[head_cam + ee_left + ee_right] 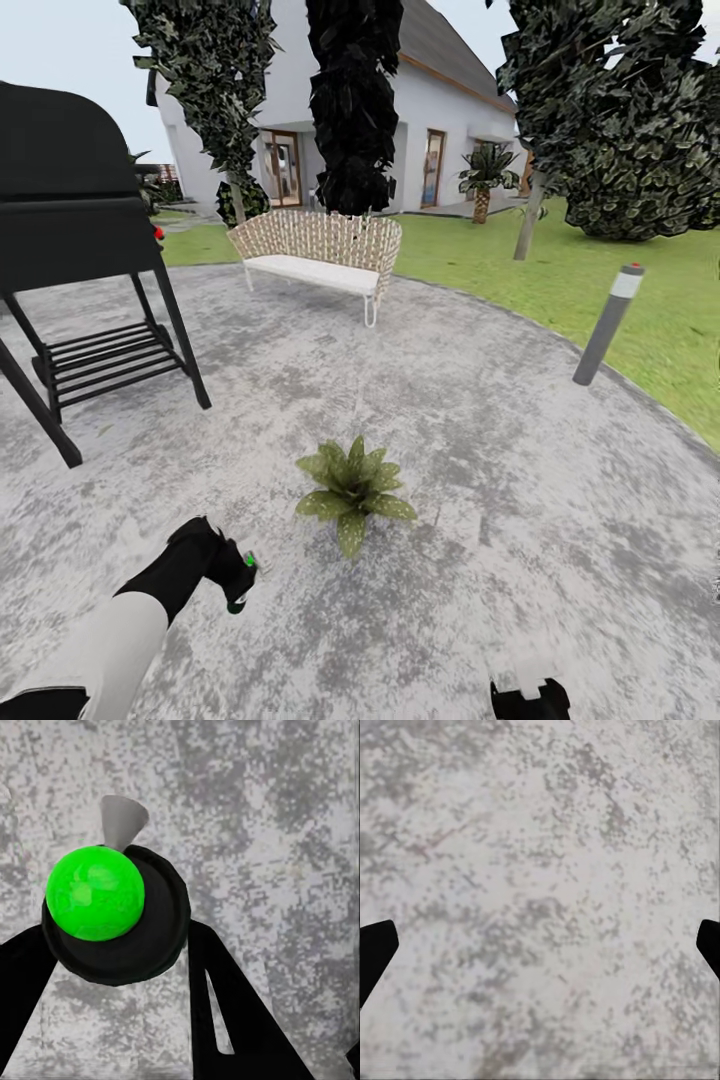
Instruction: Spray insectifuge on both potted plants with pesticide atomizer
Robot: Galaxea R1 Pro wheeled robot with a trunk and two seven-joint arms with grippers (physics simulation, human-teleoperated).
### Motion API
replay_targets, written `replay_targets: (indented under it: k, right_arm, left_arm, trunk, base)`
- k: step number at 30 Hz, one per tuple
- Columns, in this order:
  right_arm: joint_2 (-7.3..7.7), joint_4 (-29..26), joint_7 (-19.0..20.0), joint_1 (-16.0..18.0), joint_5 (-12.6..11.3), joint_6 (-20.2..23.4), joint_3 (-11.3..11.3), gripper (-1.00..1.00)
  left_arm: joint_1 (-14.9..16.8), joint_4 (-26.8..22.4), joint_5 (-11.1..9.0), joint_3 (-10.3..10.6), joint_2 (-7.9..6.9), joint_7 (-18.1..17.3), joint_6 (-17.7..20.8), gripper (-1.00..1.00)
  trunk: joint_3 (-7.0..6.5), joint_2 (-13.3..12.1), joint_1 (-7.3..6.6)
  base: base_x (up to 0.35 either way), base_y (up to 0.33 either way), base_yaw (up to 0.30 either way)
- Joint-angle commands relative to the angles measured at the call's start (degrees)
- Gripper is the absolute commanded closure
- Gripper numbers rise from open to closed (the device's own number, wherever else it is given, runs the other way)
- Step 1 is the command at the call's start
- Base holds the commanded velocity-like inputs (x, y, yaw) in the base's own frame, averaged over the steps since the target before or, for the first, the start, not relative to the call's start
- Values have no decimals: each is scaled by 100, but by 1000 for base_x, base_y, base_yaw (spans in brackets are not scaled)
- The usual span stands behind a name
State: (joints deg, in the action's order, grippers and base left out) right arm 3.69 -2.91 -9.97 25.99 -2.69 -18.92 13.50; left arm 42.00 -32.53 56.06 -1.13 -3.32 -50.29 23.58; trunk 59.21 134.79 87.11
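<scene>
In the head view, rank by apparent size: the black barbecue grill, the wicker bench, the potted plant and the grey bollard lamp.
1. Black barbecue grill on its stand, largest, though nearer the camera and cut off at the frame edge.
2. Woven wicker bench with white seat.
3. Speckled green-leaved potted plant.
4. Slim grey bollard lamp, smallest in area, yet about as tall as the plant is wide.

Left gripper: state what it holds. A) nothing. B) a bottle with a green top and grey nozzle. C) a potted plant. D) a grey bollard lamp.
B: in the left wrist view the left gripper has its black fingers closed around the pesticide atomizer, showing its round green top and grey nozzle over the stone patio.
</scene>
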Motion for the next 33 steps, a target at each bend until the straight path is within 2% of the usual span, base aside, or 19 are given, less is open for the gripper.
replay_targets:
  k: [1, 4, 5, 7, 9, 12, 14, 16, 17, 18, 19, 21, 23, 25, 26, 27, 28, 29, 33]
  right_arm:
    - [1, -6, -22, 3, -29, -14, 48, -100]
    - [-7, -33, -22, 3, -38, -15, 45, -100]
    - [-8, -37, -17, 3, -33, 1, 50, -100]
    - [-13, -48, -8, 3, -25, 2, 57, -100]
    - [-10, -154, 7, 3, -18, 3, 60, -100]
    - [7, -956, 29, 3, 68, 7, 75, -100]
    - [17, -1500, 36, 3, 477, 20, 80, -100]
    - [15, -1882, 69, 3, 1204, 32, 78, -100]
    - [13, -1938, 148, 7, 1389, 34, 77, -100]
    - [10, -1996, 456, 37, 1578, 36, 75, -100]
    - [10, -2021, 730, 82, 1654, 42, 75, -100]
    - [9, -2060, 1716, 336, 1760, 69, 74, -100]
    - [-5, -2083, 2900, 666, 1811, 87, 82, -100]
    - [-7, -2082, 3683, 891, 1894, 90, 83, -100]
    - [-23, -2084, 4397, 1087, 2378, 84, 83, -100]
    - [-33, -2083, 4474, 1111, 2574, 83, 83, 100]
    - [-53, -2082, 4516, 1123, 2761, 76, 88, 100]
    - [-62, -2082, 4544, 1126, 2810, 74, 90, 100]
    - [-216, -2139, 4922, 1127, 2850, 66, 92, 100]
  left_arm:
    - [1, -9, -9, -15, -4, -20, 38, 100]
    - [-25, -8, -42, -18, 20, 1, -14, 100]
    - [-33, -5, -122, -26, 22, 17, -530, 100]
    - [-34, -1, -262, -27, 11, 19, -594, 100]
    - [-34, 0, -314, -24, 8, 19, -617, 100]
    - [-34, 1, -337, -19, 14, 19, -632, 100]
    - [-34, 1, -343, -19, 23, 19, -634, 100]
    - [-34, 1, -375, -19, 36, 19, -637, 100]
    - [-34, 4, -398, -20, 38, 19, -639, 100]
    - [-34, 47, -448, -21, 28, 19, -646, 100]
    - [-34, 99, -475, -20, 22, 16, -651, 100]
    - [-34, 214, -506, -11, 11, 6, -665, 100]
    - [-34, 207, -484, 12, 10, 4, -665, 100]
    - [-22, 171, -444, 49, 23, 1, -664, 100]
    - [4, 178, -354, 400, 55, -6, -773, 100]
    - [13, 198, -331, 627, 77, -10, -917, 100]
    - [23, 218, -325, 801, 111, -31, -1005, 100]
    - [26, 228, -324, 891, 145, -38, -1025, 100]
    - [21, 242, -337, 1349, 239, -50, -1054, 100]
  trunk:
    - [5, 2, -5]
    - [5, 2, -5]
    - [5, 2, -5]
    - [5, 2, -5]
    - [5, 2, -5]
    - [5, 2, -5]
    - [5, 2, -5]
    - [5, 2, -5]
    - [5, 2, -5]
    - [5, 2, -5]
    - [5, 2, -5]
    - [5, 2, -5]
    - [5, 2, -5]
    - [5, 2, -5]
    - [5, 2, -5]
    - [5, 2, -5]
    - [5, 2, -5]
    - [5, 2, -5]
    - [5, 2, -5]
  base:
    - [-331, 0, 0]
    - [-47, 0, 0]
    - [-1, 0, 0]
    - [0, 0, 0]
    - [0, 0, 0]
    - [0, 0, 0]
    - [0, 0, 0]
    - [0, 0, 0]
    - [0, 0, 0]
    - [0, 0, 0]
    - [0, 0, 0]
    - [0, 0, 0]
    - [0, 0, 0]
    - [0, 0, 0]
    - [0, 0, 0]
    - [0, 0, 0]
    - [0, 0, 0]
    - [0, 0, 0]
    - [0, 0, 0]
